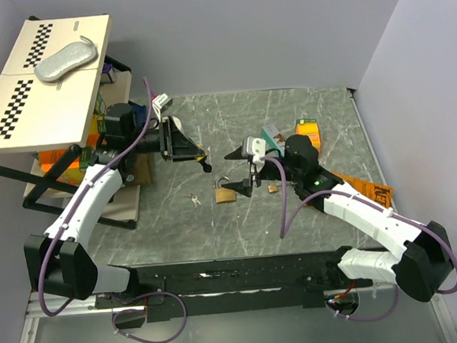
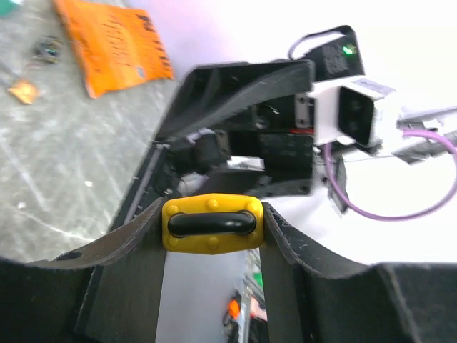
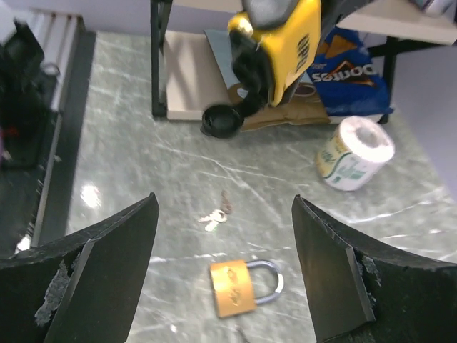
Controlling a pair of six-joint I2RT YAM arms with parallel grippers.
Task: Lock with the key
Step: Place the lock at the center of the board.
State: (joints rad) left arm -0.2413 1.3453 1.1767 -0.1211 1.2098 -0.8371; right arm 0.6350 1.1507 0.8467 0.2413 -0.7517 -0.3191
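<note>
one brass padlock [image 3: 233,287] with a curved steel shackle lies flat on the marbled grey table [image 1: 232,116], with one small bunch of metal keys [image 3: 216,214] near it. the right pincer [image 1: 240,171] hangs over the padlock, spread wide and empty. the left pincer [image 2: 213,214] is clamped on one knobbly yellow plastic block [image 3: 285,43].

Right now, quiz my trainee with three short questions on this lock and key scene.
1. True or false: the right claw grips the keys.
2. What does the left claw hold? A the keys, B a yellow tool, C nothing.
3. Fill in: near the keys lies a brass ___.
Key: 1 false, that claw is open; 2 B; 3 padlock.
</note>
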